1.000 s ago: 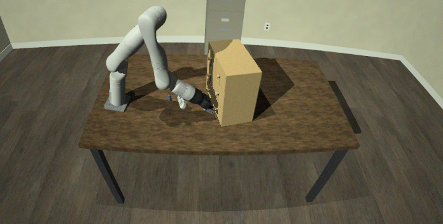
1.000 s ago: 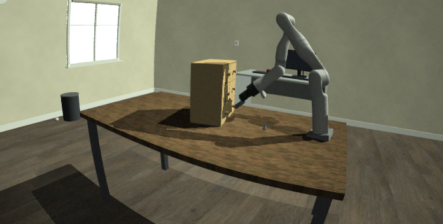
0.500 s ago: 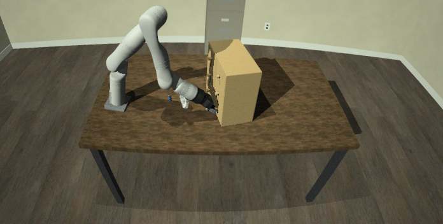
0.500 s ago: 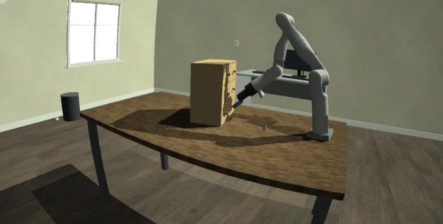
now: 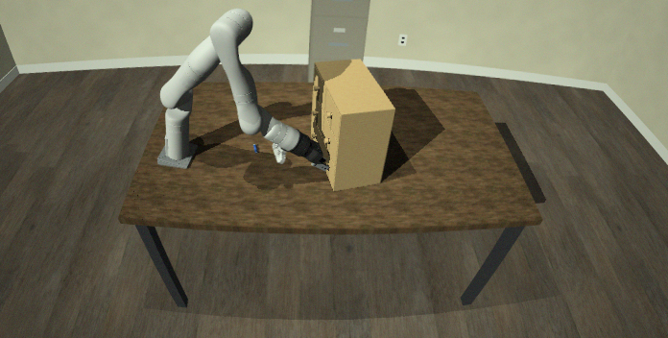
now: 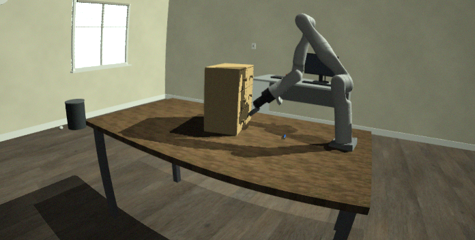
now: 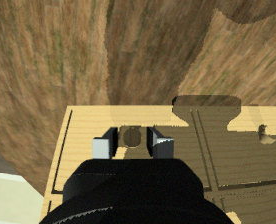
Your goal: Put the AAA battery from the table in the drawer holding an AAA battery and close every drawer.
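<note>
The AAA battery [image 5: 255,148] [image 6: 284,136], small and blue, lies on the table between the robot's base and the chest. The wooden chest [image 5: 365,149] [image 6: 222,99] [image 7: 59,150] stands upright, its drawer fronts towards the arm. The drawers look pushed in; small gaps cannot be judged, and their contents are hidden. My gripper [image 5: 326,167] [image 6: 252,112] [image 7: 132,137] is open at a low drawer on the chest's near side in the top view. In the wrist view that drawer's round knob [image 7: 132,136] shows between the fingertips, with a gap on either side.
The table [image 5: 422,206] [image 6: 307,174] bears the chest and the robot's base [image 5: 177,156] [image 6: 342,144]. Another drawer knob [image 7: 265,134] is to the right in the wrist view. The forearm slopes down over the table in front of the chest, close to its front.
</note>
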